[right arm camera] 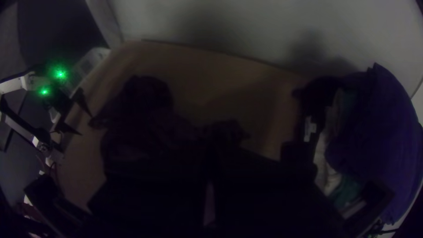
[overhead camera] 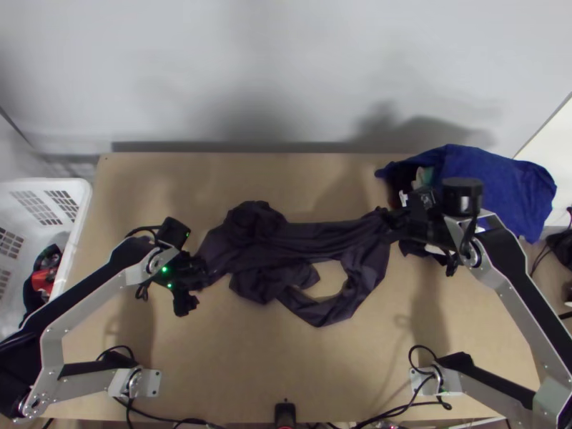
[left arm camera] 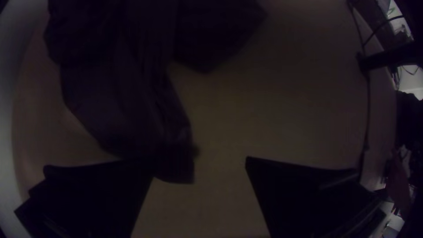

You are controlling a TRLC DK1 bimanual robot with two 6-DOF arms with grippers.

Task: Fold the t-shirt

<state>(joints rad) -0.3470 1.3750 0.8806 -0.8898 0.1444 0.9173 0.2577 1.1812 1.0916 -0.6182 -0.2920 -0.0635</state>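
Purple-black t-shirt [overhead camera: 307,243] bunched; right jaws grasping one end, left jaws released. Likely spreading step; next: left grips, both stretch.

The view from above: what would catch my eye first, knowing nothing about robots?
Most likely the crumpled dark purple t-shirt across the middle of the light wooden table. Then the bright blue cloth heaped at the table's far right corner, and the small green lights glowing on the silver left arm.
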